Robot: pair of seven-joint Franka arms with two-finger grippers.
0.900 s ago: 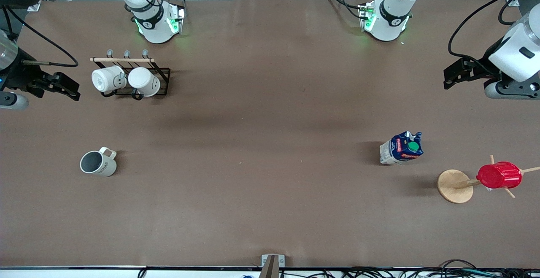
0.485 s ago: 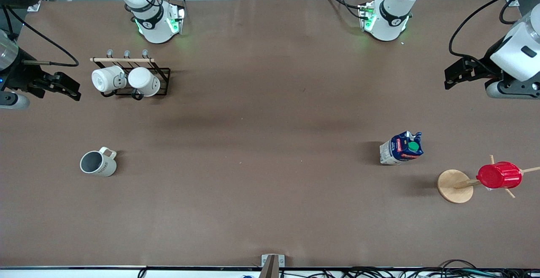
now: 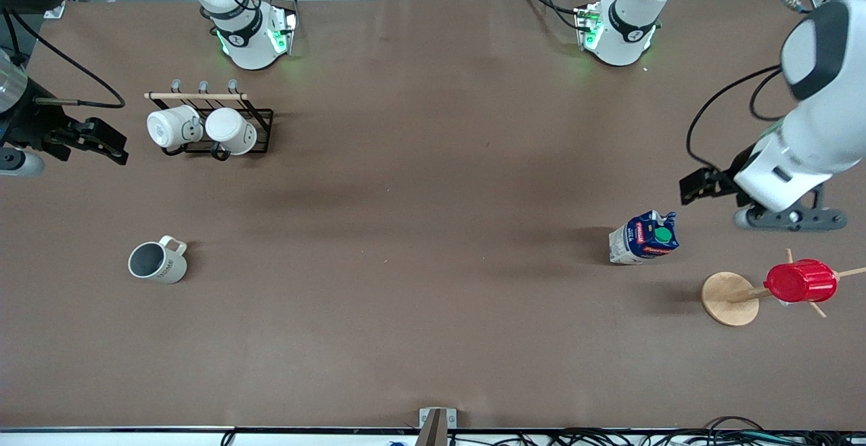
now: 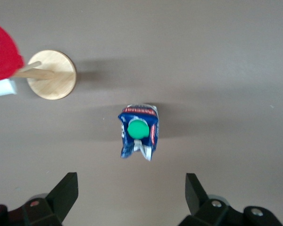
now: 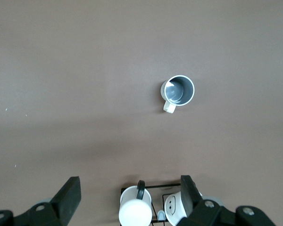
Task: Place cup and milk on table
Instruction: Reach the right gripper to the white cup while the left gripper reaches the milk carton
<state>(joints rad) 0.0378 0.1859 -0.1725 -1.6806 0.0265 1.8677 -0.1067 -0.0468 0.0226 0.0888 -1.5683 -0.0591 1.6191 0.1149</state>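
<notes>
Left claw [image 3: 697, 185] hangs in the air with its fingers spread wide and holding nothing, over bare tabletop [image 3: 433, 263] just beside the milk [image 3: 644, 237], toward the robots' bases from it. In the left wrist view the milk [image 4: 139, 131] stands upright on the tabletop, apart from both fingers [image 4: 66, 188].

Close by, nearer the front camera and toward the left arm's end, a red cup [image 3: 800, 281] sits on the pegs of a wooden stand [image 3: 729, 298].

Right claw [image 3: 95, 139] is also open and empty, over the right arm's end of the tabletop, beside a black rack [image 3: 260, 121] with two white mugs [image 3: 199, 129]. The cup [image 3: 157, 261] stands upright on the tabletop, nearer the front camera than the rack.
</notes>
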